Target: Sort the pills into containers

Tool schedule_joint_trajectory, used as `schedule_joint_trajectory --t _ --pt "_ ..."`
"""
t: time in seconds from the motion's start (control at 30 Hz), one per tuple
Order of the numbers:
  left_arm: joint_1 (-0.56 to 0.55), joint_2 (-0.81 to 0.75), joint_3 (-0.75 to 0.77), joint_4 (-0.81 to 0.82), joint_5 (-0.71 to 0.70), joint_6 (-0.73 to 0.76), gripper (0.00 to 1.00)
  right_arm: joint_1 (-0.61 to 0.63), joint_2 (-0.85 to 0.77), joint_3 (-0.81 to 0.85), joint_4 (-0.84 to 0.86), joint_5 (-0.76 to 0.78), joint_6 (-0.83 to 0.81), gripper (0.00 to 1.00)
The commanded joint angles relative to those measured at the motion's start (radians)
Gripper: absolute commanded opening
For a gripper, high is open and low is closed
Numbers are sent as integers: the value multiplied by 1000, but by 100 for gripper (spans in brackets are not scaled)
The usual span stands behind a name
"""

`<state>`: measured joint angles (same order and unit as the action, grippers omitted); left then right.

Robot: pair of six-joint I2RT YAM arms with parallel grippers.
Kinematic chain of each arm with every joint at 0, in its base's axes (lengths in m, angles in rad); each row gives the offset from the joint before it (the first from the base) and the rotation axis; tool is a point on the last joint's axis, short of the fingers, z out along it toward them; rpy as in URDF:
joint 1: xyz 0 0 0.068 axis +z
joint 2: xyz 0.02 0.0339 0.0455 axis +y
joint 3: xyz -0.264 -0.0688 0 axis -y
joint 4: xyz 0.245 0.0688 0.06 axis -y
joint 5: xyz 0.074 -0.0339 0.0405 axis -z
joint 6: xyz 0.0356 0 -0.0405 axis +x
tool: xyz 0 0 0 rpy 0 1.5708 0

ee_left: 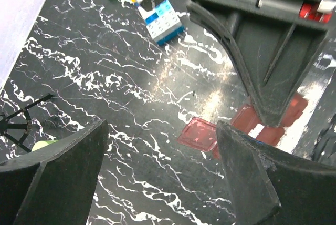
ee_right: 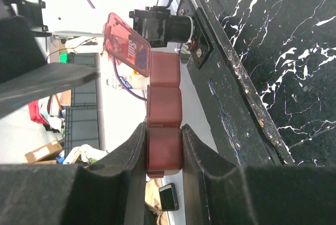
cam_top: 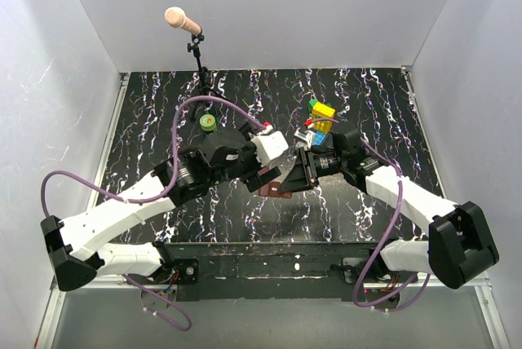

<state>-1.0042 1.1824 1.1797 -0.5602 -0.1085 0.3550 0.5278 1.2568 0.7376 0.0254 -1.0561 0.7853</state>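
Our right tool (ee_right: pixel 164 135) pinches the box (ee_right: pixel 164 99), its lid (ee_right: pixel 126 43) open, while we see our left tool (ee_left: pixel 163 141) spread wide above the tabletop (ee_left: pixel 105 78) beside it.

Light is bright and even, shadows faint. Glare patches shine on the glossy black table (ee_left: pixel 212 101) in the left wrist view; the right wrist view's background is overexposed.
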Motion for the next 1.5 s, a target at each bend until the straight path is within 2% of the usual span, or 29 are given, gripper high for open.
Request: schedule_joint_trajectory --t 0.0,0.1,0.2,0.3,0.43,0.5,0.7,0.8,0.97,1.17,1.27,1.47 --pt "15 -82 60 20 -22 -148 86 5 -34 -9 57 21 25 1" --pt "51 -109 64 0 -2 -241 92 1 -45 -10 70 41 37 1" --pt "131 -106 83 -38 85 -347 95 -3 -49 -9 76 51 42 1" --pt "235 -73 107 -84 208 -511 98 -12 -48 -6 85 56 51 1" --pt "383 14 147 -156 399 -643 98 -26 -54 0 87 62 55 1" --pt "427 39 137 -139 490 -701 98 -38 -57 3 90 68 58 1" --pt "532 28 -23 103 777 -902 98 -87 -86 -4 110 73 84 1" --pt "555 13 -113 305 874 -1016 98 -114 -102 -20 145 65 117 1" --pt "562 -6 -276 646 960 -1235 98 -150 -125 -63 264 27 198 1" --pt "561 39 -385 980 1021 -1450 96 -160 -138 -87 399 -7 301 1" --pt "558 68 -388 1020 1035 -1469 90 -160 -143 -84 403 -5 308 1" --pt "520 98 -308 807 1001 -1315 87 -160 -142 -83 418 -5 322 1"
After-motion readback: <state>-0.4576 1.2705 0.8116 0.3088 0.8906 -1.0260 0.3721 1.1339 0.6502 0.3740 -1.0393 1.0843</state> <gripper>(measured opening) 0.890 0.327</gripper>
